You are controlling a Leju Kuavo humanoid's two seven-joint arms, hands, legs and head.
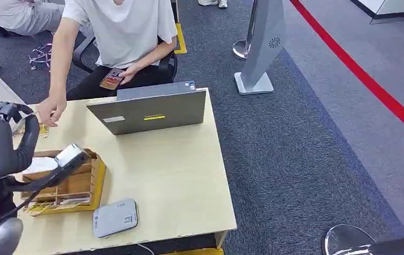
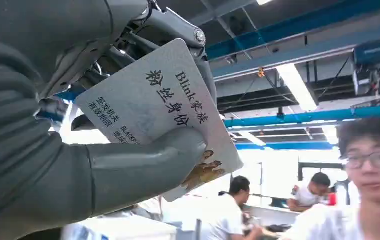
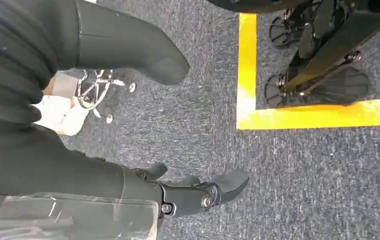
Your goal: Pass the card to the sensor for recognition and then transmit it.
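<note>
Pale wood table [image 1: 178, 175], head view, left to right. Left hand [image 1: 0, 143] sits over the table's left edge, wrist raised, grasping the card [image 1: 71, 154]: white, held above the wooden organiser [image 1: 77, 186]. Left wrist view confirms the grip: thumb [image 2: 143, 167] pressed on the card's printed face [image 2: 163, 107], darker fingers behind it, card tilted up toward the ceiling lights. Printed side has Chinese text plus "Blink".

Organiser is near the left edge, slotted compartments, sitting on a yellow base. Just beside it, toward the near edge, the grey card sensor [image 1: 115, 217] lies flat with a small label on top; a cable leaves it over the near edge. Card and sensor are apart, card is higher and further left.

Along the far edge: a person's hand [image 1: 51, 112] is held out over the far-left corner toward the card, above a small yellowish item there, can't tell what. The person sits behind the table in a white T-shirt and holds a phone [image 1: 111, 79] in the other hand. Grey laptop [image 1: 149, 109] stands open at the far edge, lid back facing the camera, yellow sticker on it.

Right of the table: grey carpet, a grey floor stand [image 1: 260, 48], a red floor stripe [image 1: 364, 74].

Right hand [image 3: 128, 125] hangs over the carpet in the right wrist view, fingers apart, holding nothing, near yellow floor tape [image 3: 257, 110].
</note>
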